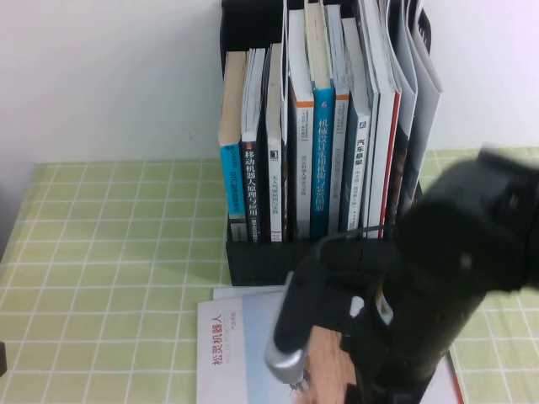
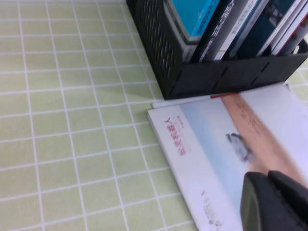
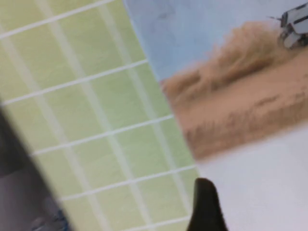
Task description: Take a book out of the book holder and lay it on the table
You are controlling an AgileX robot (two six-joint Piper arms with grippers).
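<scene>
Green table bears the book beneath right fingers.

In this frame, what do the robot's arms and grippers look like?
The right arm over the book is bulky matte black with rounded joint housings, a thin black cable and a silver-grey cylindrical part. The right gripper shows one black fingertip. The left gripper, high above the table, is smooth black plastic with a seam.

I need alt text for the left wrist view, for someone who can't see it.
The book lies flat on the green grid table, in front of the black book holder still filled with upright books. A dark tool tip hangs over the book's near edge. The left tool's tip is visible; the right tool is not.
</scene>
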